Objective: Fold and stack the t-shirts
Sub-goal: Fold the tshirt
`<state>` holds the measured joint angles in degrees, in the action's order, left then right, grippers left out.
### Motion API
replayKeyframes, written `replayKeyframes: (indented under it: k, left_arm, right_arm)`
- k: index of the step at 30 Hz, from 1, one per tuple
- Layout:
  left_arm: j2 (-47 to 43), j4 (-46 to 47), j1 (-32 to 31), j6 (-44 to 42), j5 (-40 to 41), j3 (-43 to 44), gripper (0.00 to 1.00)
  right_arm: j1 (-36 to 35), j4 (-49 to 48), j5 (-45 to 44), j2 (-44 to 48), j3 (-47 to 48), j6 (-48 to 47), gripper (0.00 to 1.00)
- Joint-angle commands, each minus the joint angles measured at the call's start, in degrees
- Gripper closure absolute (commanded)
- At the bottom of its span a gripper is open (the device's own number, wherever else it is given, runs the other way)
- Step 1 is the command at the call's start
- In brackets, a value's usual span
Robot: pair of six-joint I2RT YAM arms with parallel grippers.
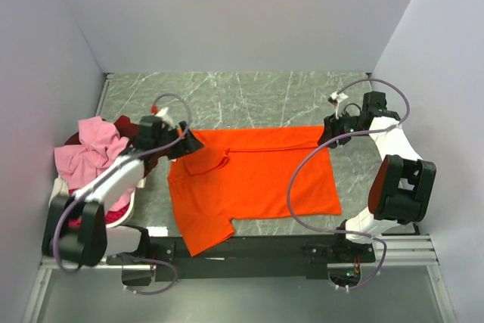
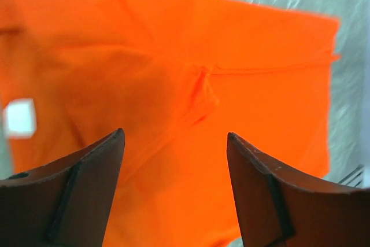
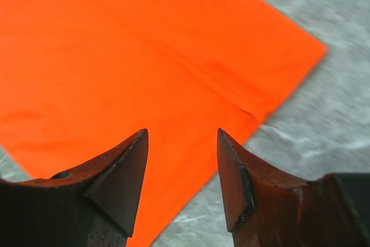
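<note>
My left pincer (image 1: 189, 144) hangs wide open and empty over the far left corner of the orange t-shirt (image 1: 253, 179), near its white label (image 2: 20, 117). My right pincer (image 1: 333, 122) stands partly open over the far right corner, also holding nothing. The shirt lies spread across the middle of the table (image 1: 249, 92) with a crease running along its far edge, which I judge is why both pincers sit at that edge's two ends, while the pink t-shirts (image 1: 94, 149) lie heaped at the left, not yet folded.
</note>
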<state>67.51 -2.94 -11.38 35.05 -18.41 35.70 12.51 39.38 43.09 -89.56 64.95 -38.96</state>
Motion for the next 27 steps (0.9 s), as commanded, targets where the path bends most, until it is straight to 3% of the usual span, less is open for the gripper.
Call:
replayKeyframes:
  k: [1, 3, 4, 6, 9, 15, 26, 27]
  left_arm:
    - [8.4, -5.2, -4.3, -8.6, -1.2, 9.8, 0.28]
    - [13.0, -7.4, -6.5, -9.1, 2.9, 12.5, 0.37]
    - [14.2, -8.1, -6.6, -7.6, 5.4, 14.6, 0.47]
    - [14.9, -6.7, -6.6, -5.4, 13.5, 15.1, 0.46]
    - [12.7, -2.5, -4.6, -0.5, 18.2, 13.9, 0.43]
    - [16.1, 2.5, 6.4, 9.2, 15.1, 13.5, 0.44]
    - [30.0, 3.5, 8.3, 8.8, 13.0, 21.7, 0.48]
    - [30.7, 3.2, 8.4, 8.7, 13.6, 22.6, 0.56]
  right_arm:
    - [-1.0, 5.6, 5.5, 3.0, 1.2, -3.7, 0.43]
    - [-1.1, 3.4, 4.6, 3.9, -0.3, -1.8, 0.44]
    - [-1.1, 2.5, 3.2, 4.0, -0.5, -0.7, 0.45]
    - [-1.1, -1.3, 0.7, 2.8, -0.6, 3.9, 0.46]
    - [-1.0, -4.9, -3.4, -1.3, 1.8, 9.9, 0.46]
    - [-1.1, -2.0, -2.0, -11.4, 11.8, 14.3, 0.53]
    - [-1.1, -3.7, -4.4, -14.3, 12.4, 15.3, 0.53]
    - [-1.0, -3.6, -4.6, -14.6, 12.7, 15.5, 0.53]
